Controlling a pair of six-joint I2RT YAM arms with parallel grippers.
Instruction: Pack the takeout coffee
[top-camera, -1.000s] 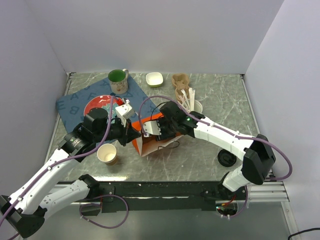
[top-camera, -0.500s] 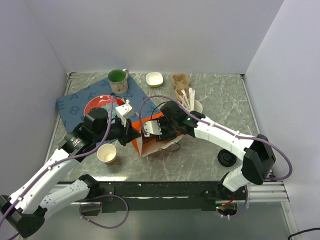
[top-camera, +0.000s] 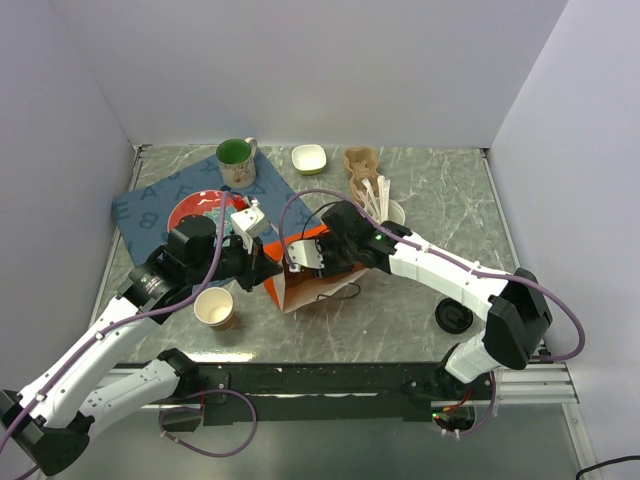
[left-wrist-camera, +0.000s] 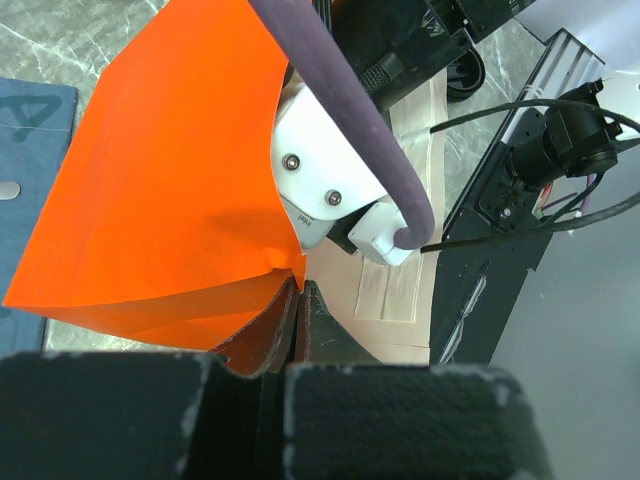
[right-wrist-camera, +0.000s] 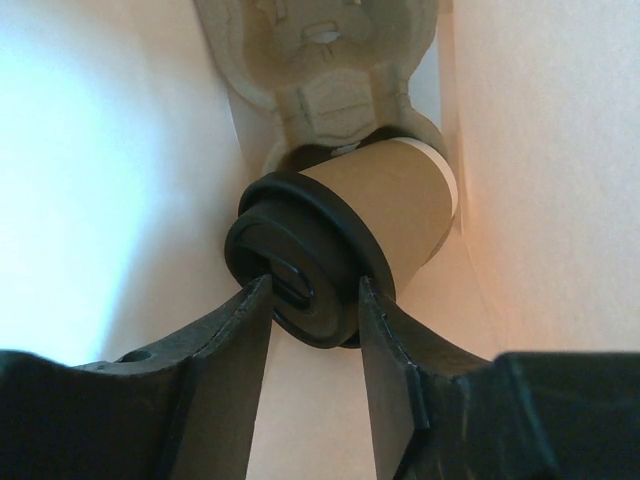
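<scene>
The takeout coffee (right-wrist-camera: 350, 230), a brown paper cup with a black lid, is inside the orange paper bag (top-camera: 283, 286), tilted with its base against a pulp cup carrier (right-wrist-camera: 320, 60). My right gripper (right-wrist-camera: 312, 290) reaches into the bag and is closing around the raised top of the cup's lid. In the top view its fingers and the cup are hidden by the bag, and only the wrist (top-camera: 340, 250) shows. My left gripper (left-wrist-camera: 297, 290) is shut on the bag's edge (left-wrist-camera: 170, 180) and holds the mouth open. It sits at the bag's left side (top-camera: 262, 262).
A lidless tan cup (top-camera: 214, 308) stands near the left arm. A loose black lid (top-camera: 453, 317) lies at the front right. At the back are a green mug (top-camera: 236, 160), a small bowl (top-camera: 309, 157), another pulp carrier (top-camera: 360, 160), a stirrer cup (top-camera: 388, 208), and a red plate (top-camera: 200, 212) on a blue mat (top-camera: 140, 210).
The right wrist has shifted very slightly at the bag's mouth. The left arm and the bag have not moved.
</scene>
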